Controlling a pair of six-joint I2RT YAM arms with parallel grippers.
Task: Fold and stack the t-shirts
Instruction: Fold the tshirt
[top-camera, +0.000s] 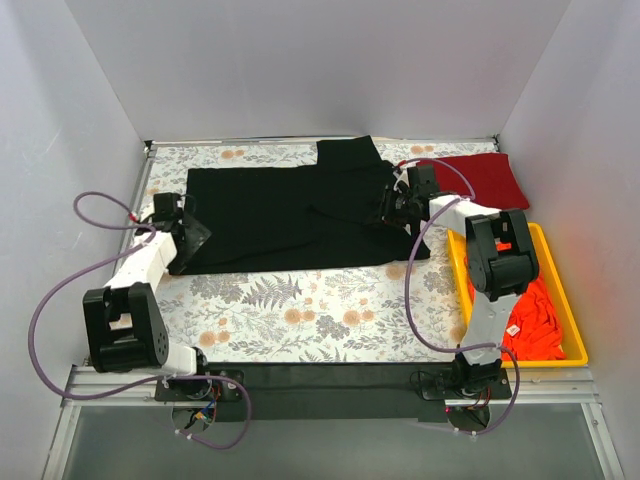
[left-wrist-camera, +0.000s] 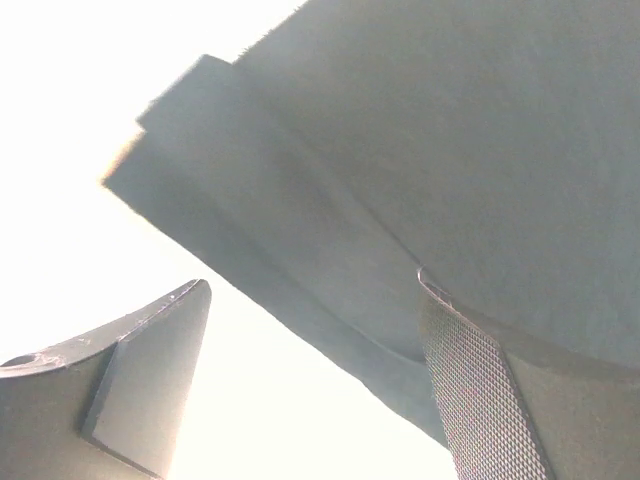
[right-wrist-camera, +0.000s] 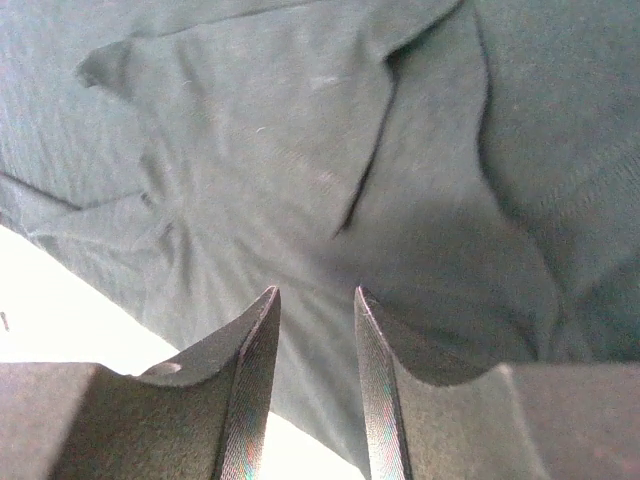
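shirt in hand: black t-shirt (top-camera: 290, 215) lay folded in half lengthwise on floral table cover (top-camera: 300, 310), mid-table, far half.
long axis: ran L–R across table in top view; one sleeve stuck out twd far edge, R of centre.
L gripper: left gripper (top-camera: 192, 237) sat at shirt's L end, touching or just over that edge; cannot tell which.
L jaws: wide apart. Wrist view showed a straight, hem-like edge of black cloth crossing betw the two fingers (left-wrist-camera: 150, 380); far finger sat against cloth, near one on bare bright table. No pinch seen.
R gripper: right gripper (top-camera: 393, 208) was over shirt's R end, inboard of its edge.
R jaws: narrow gap, fingers (right-wrist-camera: 250, 380) nearly parallel; wrinkled black cloth showed thru gap, nothing seen clamped.
key relation: each arm was at its own end of long axis, so the fold likely took both; L end lay right in L jaws' mouth, R arm's cloth lay directly below and ahead.
step, my read: letting go of the shirt after folding it in half lengthwise.
room: bare cover on near side of shirt, open for sliding or folding twd arms; far edge of shirt near back wall, little room there.
neighbours: dark red t-shirt (top-camera: 485, 178) lay folded just R of black one, near R gripper; watch for a snag.
rest of pile: orange-red t-shirts (top-camera: 535, 315) heaped in yellow bin (top-camera: 566, 305), R side, beside R arm.
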